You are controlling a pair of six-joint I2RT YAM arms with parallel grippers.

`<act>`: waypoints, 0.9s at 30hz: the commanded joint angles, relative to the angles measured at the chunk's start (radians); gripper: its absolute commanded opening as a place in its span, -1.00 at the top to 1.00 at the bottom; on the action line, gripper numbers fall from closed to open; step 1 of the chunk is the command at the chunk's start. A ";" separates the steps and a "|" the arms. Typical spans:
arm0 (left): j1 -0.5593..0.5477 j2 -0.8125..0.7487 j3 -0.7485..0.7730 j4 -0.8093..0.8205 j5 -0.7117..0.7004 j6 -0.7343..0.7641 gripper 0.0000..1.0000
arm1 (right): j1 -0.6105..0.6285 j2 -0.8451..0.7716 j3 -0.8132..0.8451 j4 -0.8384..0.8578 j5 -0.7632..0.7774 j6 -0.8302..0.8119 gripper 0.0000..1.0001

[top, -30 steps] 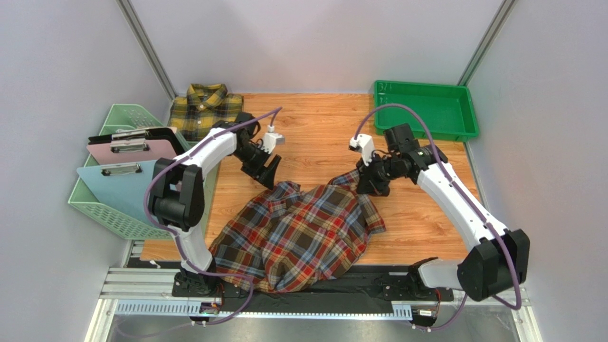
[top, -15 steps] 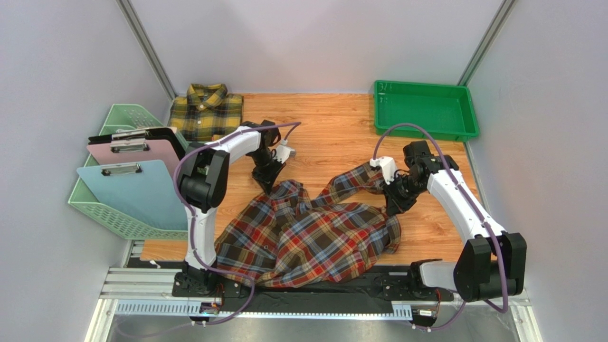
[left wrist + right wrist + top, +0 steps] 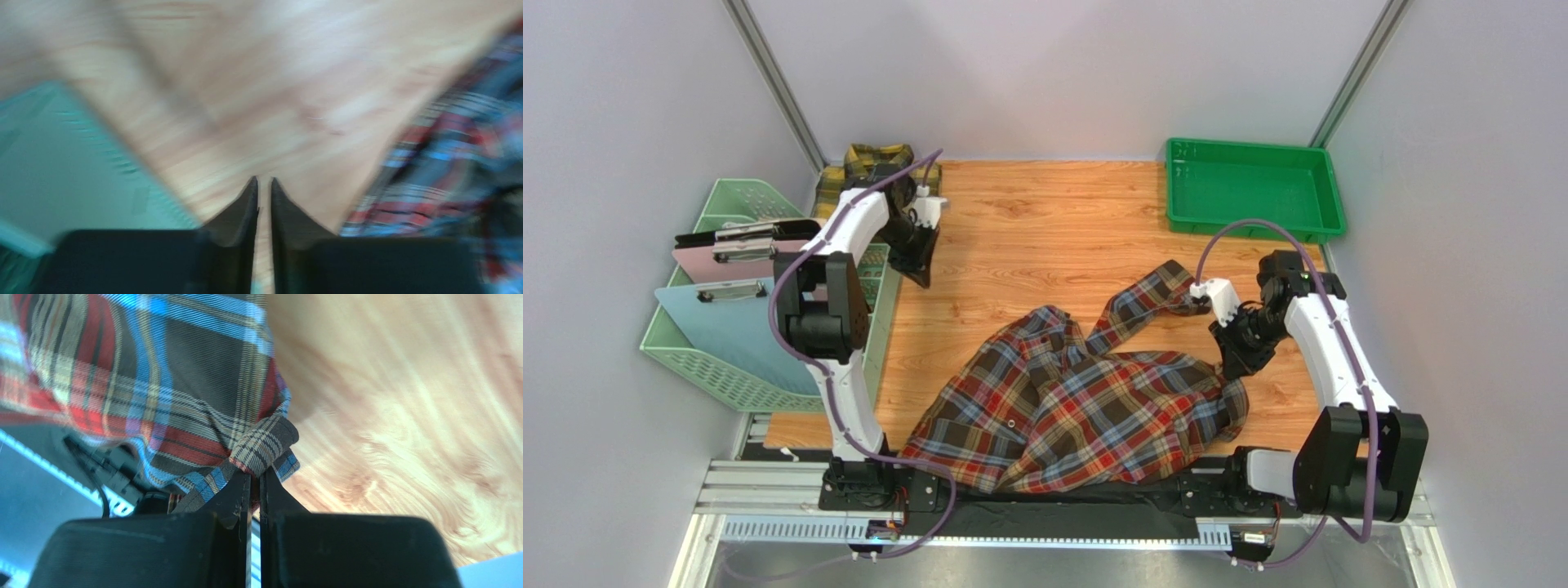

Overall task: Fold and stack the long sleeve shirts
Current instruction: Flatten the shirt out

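Note:
The red, brown and navy plaid long sleeve shirt [image 3: 1075,404] lies crumpled across the near middle of the wooden table, one sleeve trailing toward the back right. My right gripper [image 3: 1237,364] is at its right edge, shut on a fold of the fabric [image 3: 264,444]; the right gripper [image 3: 256,473] pinches it at the tips. The yellow and dark plaid shirt [image 3: 873,159] lies folded at the back left, mostly hidden by my left arm. My left gripper [image 3: 918,263] hangs beside it, apart from the red shirt [image 3: 448,165]. The left gripper [image 3: 263,180] is shut with nothing in it.
A green tray [image 3: 1255,186] stands at the back right. A mint basket [image 3: 719,355] off the table's left edge holds a blue clipboard [image 3: 750,321] and a pink one [image 3: 750,260]. Bare wood [image 3: 1063,245] lies between the arms; the left wrist view is blurred.
My left gripper shut and swung back left from the red shirt's collar to beside the yellow shirt. The right gripper dragged the shirt's edge rightward and nearer, stretching the shirt.

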 commanded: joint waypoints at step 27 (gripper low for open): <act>-0.484 0.025 -0.253 0.100 0.465 -0.200 -0.37 | -0.002 -0.057 0.014 -0.084 -0.061 -0.052 1.00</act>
